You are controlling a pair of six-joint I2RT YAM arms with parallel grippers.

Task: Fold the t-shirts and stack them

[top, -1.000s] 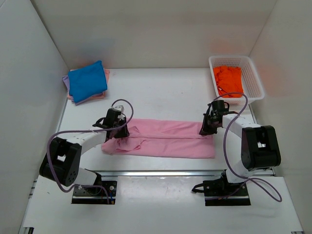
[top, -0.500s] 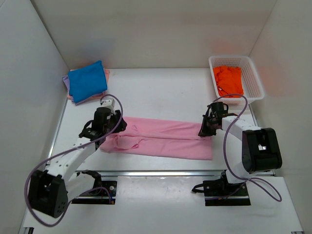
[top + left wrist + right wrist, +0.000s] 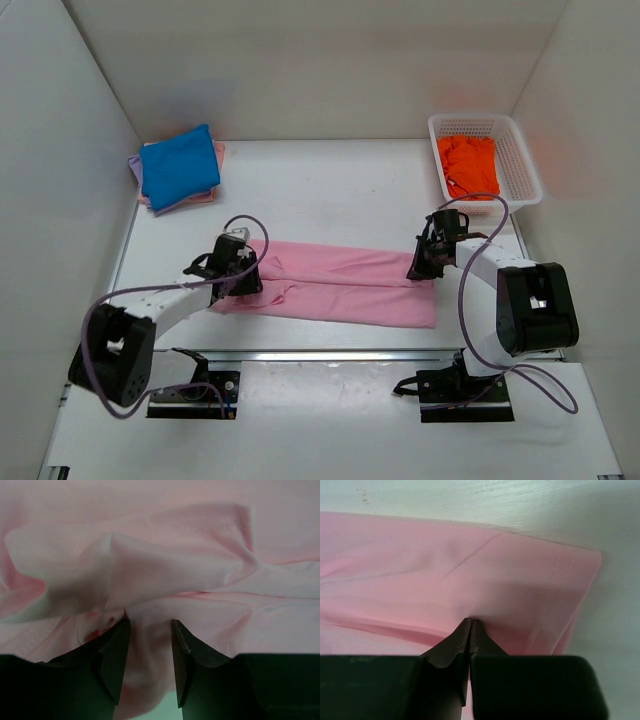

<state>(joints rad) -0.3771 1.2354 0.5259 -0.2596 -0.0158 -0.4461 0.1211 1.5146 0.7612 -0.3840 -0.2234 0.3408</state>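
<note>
The left gripper [image 3: 149,630], lifted half a second ago, is back down on the pink t-shirt's [image 3: 340,285] bunched left end, jaws wider.

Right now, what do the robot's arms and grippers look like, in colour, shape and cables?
Both arms have white links and black joint housings: the left arm and the right arm. A thin purple cable loops along each. The left gripper and the right gripper have black, tapered fingers.
</note>
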